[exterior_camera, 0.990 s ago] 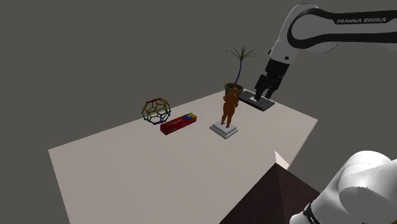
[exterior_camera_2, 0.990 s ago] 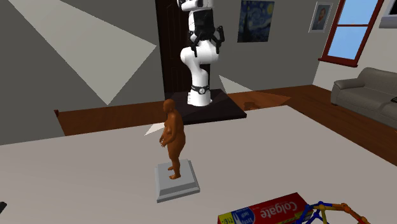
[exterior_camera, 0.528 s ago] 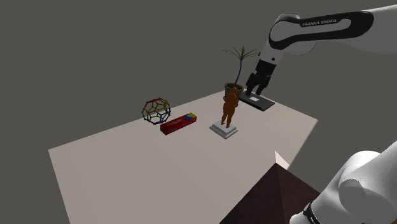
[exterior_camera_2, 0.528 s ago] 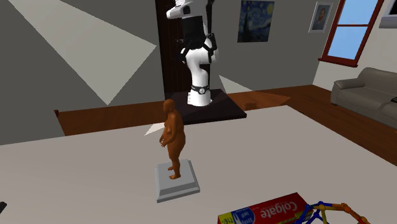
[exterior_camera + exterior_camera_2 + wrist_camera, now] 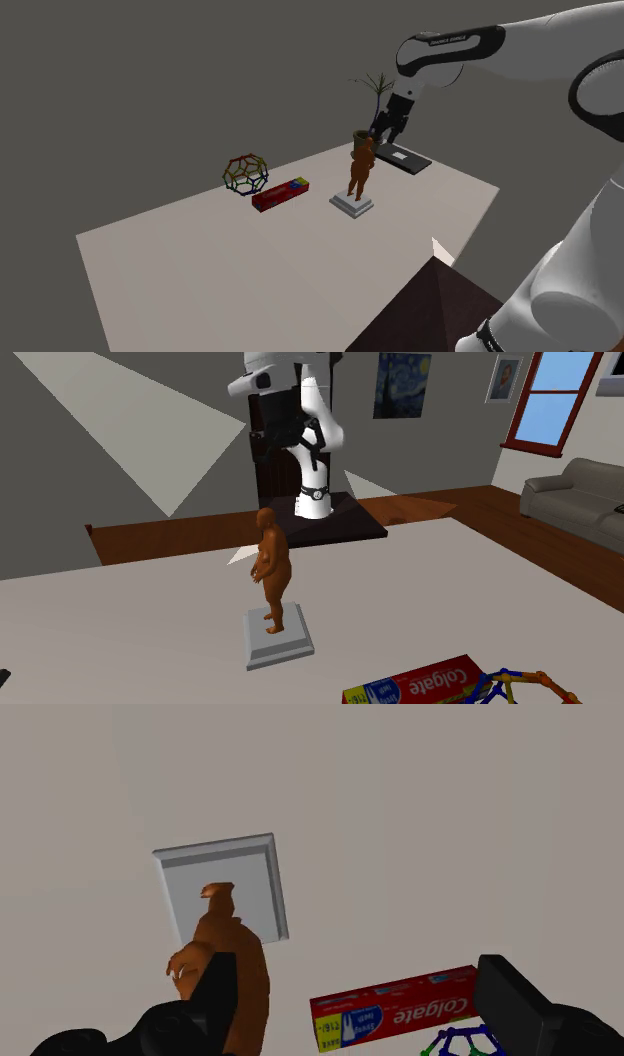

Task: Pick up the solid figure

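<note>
The brown figure (image 5: 361,168) stands upright on its grey square base (image 5: 352,205) on the counter (image 5: 200,265), with a red toothpaste box (image 5: 281,194) near it. The black hand (image 5: 384,132) hangs just above its head, fingers spread wide and gripping nothing. The figure sits by one finger, not between the two.

A reddish-brown, solid human figure (image 5: 361,170) stands upright on a flat, grey, square base (image 5: 352,206) with a raised rim, on the far part of the pale table (image 5: 200,265), right of the middle in the shoulder view
</note>
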Available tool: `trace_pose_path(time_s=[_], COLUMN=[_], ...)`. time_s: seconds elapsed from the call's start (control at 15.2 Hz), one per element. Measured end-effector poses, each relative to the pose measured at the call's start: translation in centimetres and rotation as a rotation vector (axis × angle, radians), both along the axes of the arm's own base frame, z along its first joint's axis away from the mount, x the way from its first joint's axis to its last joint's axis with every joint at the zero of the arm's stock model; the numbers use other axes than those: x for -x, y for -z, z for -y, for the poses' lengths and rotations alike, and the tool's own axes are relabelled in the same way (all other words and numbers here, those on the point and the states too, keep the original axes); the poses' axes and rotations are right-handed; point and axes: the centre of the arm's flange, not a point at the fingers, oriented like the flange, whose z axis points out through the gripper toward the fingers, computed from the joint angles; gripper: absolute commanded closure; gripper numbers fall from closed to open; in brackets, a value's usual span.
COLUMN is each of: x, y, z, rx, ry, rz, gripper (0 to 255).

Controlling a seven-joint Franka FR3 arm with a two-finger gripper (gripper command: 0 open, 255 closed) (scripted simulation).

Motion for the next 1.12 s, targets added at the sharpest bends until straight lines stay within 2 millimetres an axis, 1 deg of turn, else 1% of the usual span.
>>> trace_pose_path(time_s=[0.13, 0.26, 0.46, 0.53, 0.59, 0.73, 0.92, 1.06, 1.12], x=[-1.8, -4.2, -6.9, -8.1, -9.0, -9.5, -9.8, -9.7, -9.7], y=[0.5, 1.2, 2.4, 2.7, 2.9, 3.6, 5.3, 6.5, 6.8], z=[1.5, 3.5, 5.6, 6.6, 7.0, 7.5, 7.6, 7.8, 7.8], rx=[-0.009, -0.017, -0.03, -0.034, -0.038, -0.041, -0.042, -0.042, -0.042], ry=[0.0, 0.0, -0.001, -0.001, -0.001, -0.003, -0.003, -0.004, -0.003], rz=[0.004, 0.007, 0.012, 0.014, 0.015, 0.016, 0.016, 0.016, 0.016], gripper=[0, 0, 0, 0, 0, 0, 0, 0, 0])
